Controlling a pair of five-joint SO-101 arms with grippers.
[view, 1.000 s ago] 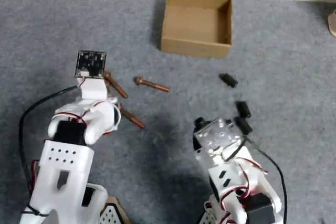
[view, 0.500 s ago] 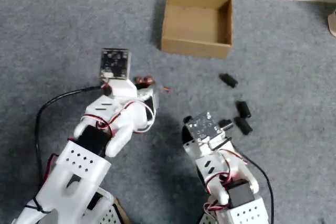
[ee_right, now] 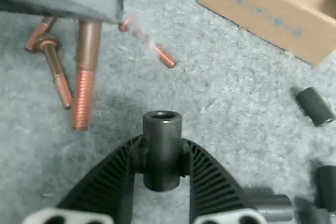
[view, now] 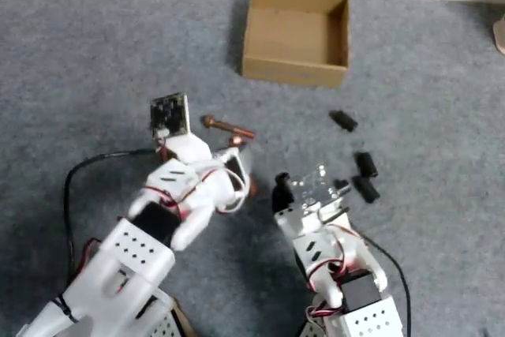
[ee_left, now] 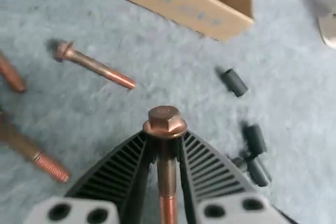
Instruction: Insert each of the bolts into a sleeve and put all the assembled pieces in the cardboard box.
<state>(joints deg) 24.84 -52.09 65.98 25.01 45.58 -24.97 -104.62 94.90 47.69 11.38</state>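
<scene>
Two parts are in hand: left gripper clamps a bolt under its head, right gripper squeezes a sleeve by its sides, bore open. Both look rigid, smooth, probably slippery.

Your high camera looks steeply down from behind both arms and takes in the whole grey surface out to the cardboard box. Each wrist camera sits close behind its own hand, the left hand and the right hand, facing the box. Both wrist views share the box's front wall, the loose sleeves and the lying bolts.
</scene>
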